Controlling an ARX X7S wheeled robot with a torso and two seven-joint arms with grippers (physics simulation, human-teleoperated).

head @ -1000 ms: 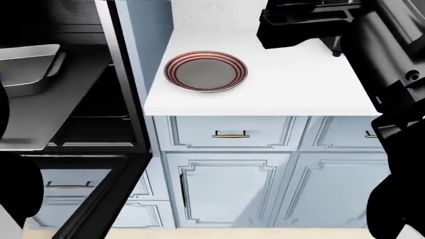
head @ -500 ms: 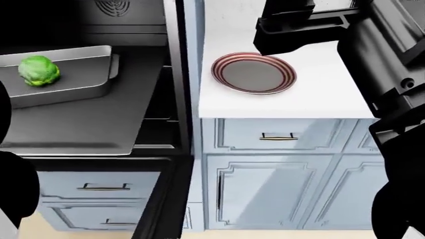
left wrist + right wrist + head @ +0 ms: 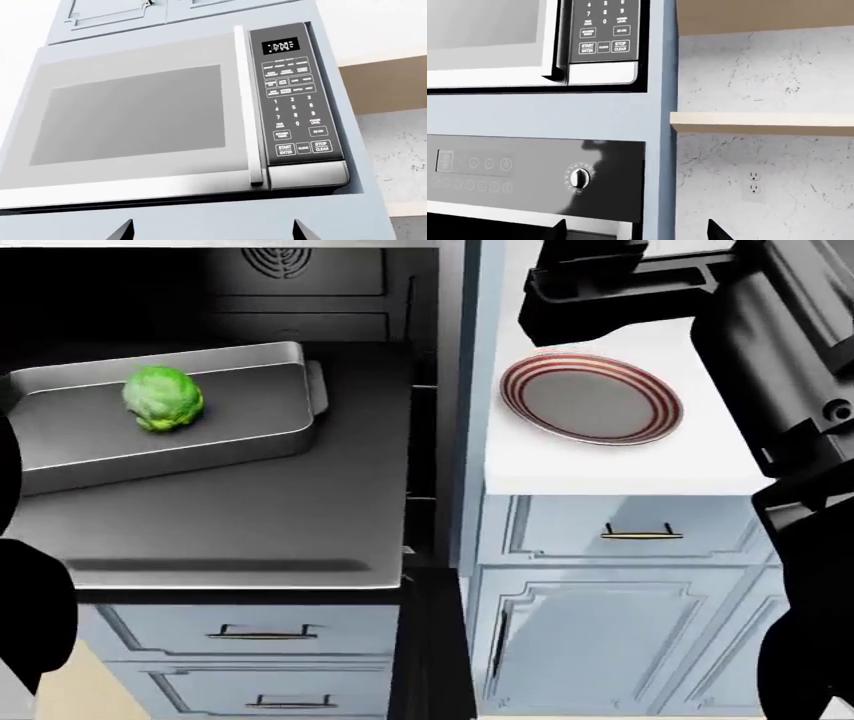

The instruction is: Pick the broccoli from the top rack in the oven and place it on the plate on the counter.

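Observation:
The bright green broccoli (image 3: 163,397) lies in a grey baking tray (image 3: 254,435) on the top rack (image 3: 267,515), which is pulled out of the open oven (image 3: 276,258). To its right, the red-and-white ringed plate (image 3: 591,398) sits on the white counter (image 3: 601,472). My left gripper (image 3: 212,235) is open, held high and facing a microwave, with only its fingertips (image 3: 123,231) showing. The right gripper (image 3: 638,234) is also open with nothing between its fingers, and faces the oven's control panel (image 3: 527,170). Neither gripper is near the broccoli.
The right arm's black bulk (image 3: 787,360) hangs over the counter's right side, behind and beside the plate. The left arm (image 3: 27,620) fills the head view's left edge. The oven's right wall (image 3: 424,420) stands between rack and counter. Cabinet drawers (image 3: 641,530) lie below.
The head view has swung left, so the oven, rack and plate slid right in the picture. The broccoli and most of the tray came into view. Both grippers stay open.

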